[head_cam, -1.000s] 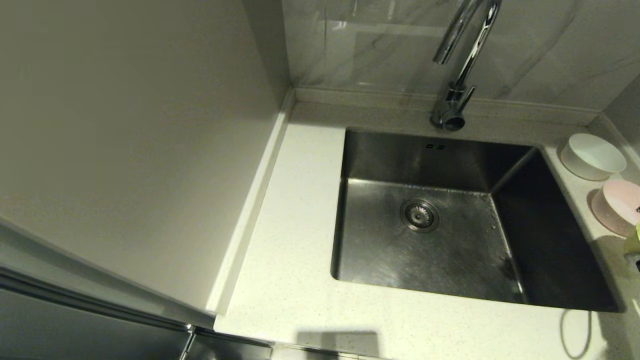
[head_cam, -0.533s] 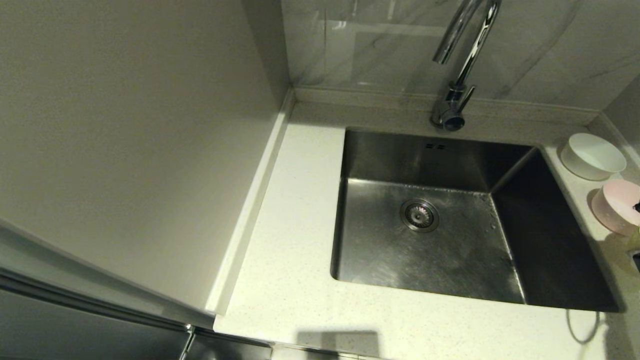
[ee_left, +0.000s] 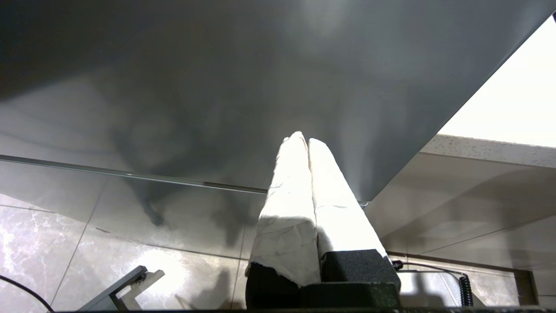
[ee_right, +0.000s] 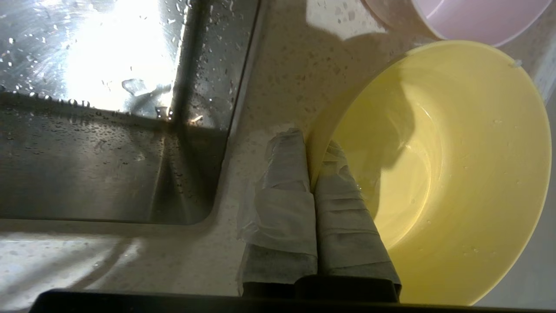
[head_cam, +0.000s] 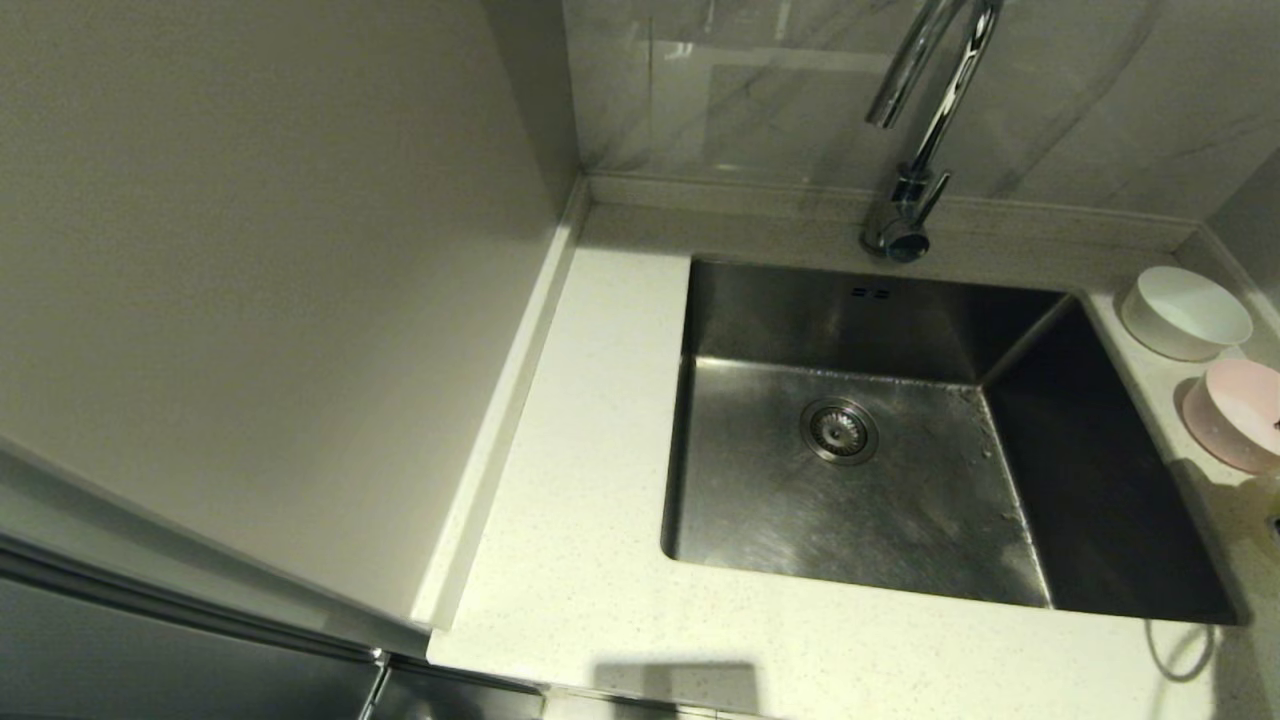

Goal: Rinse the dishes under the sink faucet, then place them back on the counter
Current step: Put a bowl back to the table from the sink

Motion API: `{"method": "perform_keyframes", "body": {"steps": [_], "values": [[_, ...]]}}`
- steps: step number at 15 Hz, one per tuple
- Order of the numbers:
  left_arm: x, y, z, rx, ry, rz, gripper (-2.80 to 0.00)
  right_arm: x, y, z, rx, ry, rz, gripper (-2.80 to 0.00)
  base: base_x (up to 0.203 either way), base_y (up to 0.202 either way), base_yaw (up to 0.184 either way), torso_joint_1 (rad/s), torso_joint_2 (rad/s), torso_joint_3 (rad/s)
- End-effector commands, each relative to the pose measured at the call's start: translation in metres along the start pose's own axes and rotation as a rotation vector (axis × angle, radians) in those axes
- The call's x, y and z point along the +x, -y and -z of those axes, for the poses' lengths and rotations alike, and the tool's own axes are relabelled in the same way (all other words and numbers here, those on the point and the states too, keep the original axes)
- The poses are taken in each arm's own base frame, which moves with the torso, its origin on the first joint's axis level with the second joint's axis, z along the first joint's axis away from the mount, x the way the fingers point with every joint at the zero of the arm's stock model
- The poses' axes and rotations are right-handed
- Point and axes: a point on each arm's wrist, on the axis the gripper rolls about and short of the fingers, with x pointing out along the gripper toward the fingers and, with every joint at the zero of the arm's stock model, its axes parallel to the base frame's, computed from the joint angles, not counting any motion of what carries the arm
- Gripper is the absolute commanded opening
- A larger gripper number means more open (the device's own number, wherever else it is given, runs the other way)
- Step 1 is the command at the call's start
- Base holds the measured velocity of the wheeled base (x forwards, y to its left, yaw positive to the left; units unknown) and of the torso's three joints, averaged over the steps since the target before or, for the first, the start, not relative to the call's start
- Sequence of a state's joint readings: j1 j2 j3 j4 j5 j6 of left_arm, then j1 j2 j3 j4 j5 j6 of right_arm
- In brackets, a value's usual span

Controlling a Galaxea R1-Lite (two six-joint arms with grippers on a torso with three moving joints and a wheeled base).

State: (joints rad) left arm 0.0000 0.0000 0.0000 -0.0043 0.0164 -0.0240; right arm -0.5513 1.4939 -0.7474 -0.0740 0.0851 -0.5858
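My right gripper [ee_right: 310,143] is shut on the near rim of the pale yellow bowl [ee_right: 456,165], one finger inside and one outside. The bowl is over the counter [ee_right: 278,87], just right of the sink [ee_right: 108,108]; I cannot tell whether it rests on the counter. It is almost out of the head view. The pale pink bowl [ee_right: 469,17] lies just beyond it. In the head view the white bowl [head_cam: 1185,312] and the pink bowl [head_cam: 1240,415] stand on the counter [head_cam: 600,420] right of the sink [head_cam: 850,480]. No water falls from the faucet [head_cam: 920,120]. My left gripper [ee_left: 304,139] is shut and empty, parked below counter level.
Water drops cover the sink's wall and floor. The drain strainer [head_cam: 838,430] sits mid-basin. A tall plain panel [head_cam: 250,300] borders the counter on the left, and grey marble-look wall panels [head_cam: 1100,100] stand behind the faucet.
The yellow bowl and the right gripper's tip, seen at the head view's right edge a second ago, have moved almost out of that view. The other bowls have not moved.
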Motion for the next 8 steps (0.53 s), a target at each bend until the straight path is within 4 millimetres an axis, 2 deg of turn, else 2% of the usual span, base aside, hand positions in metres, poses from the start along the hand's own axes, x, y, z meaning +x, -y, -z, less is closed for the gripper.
{"method": "perform_keyframes", "body": {"steps": [1, 5, 6, 7, 8], "values": [[-0.0001, 0.0000, 0.0000, -0.001, 0.002, 0.000, -2.80, 0.0029, 0.0017, 0.0022, 0.003, -0.012, 0.001, -2.80, 0.000, 0.000, 0.000, 0.000, 0.00, 0.000], [-0.0001, 0.0000, 0.0000, -0.001, 0.002, 0.000, -2.80, 0.0044, 0.0028, 0.0022, 0.002, -0.007, 0.005, -2.80, 0.000, 0.000, 0.000, 0.000, 0.00, 0.000], [-0.0001, 0.0000, 0.0000, -0.001, 0.002, 0.000, -2.80, 0.0062, 0.0034, 0.0023, 0.003, -0.008, 0.006, -0.43, 0.000, 0.000, 0.000, 0.000, 0.00, 0.000], [-0.0001, 0.0000, 0.0000, -0.001, 0.002, 0.000, -2.80, 0.0074, 0.0040, 0.0015, 0.009, -0.003, 0.009, 0.00, 0.000, 0.000, 0.000, 0.000, 0.00, 0.000], [-0.0001, 0.0000, 0.0000, -0.001, 0.002, 0.000, -2.80, 0.0079, 0.0045, 0.0010, 0.008, 0.006, 0.015, 0.00, 0.000, 0.000, 0.000, 0.000, 0.00, 0.000]]}}
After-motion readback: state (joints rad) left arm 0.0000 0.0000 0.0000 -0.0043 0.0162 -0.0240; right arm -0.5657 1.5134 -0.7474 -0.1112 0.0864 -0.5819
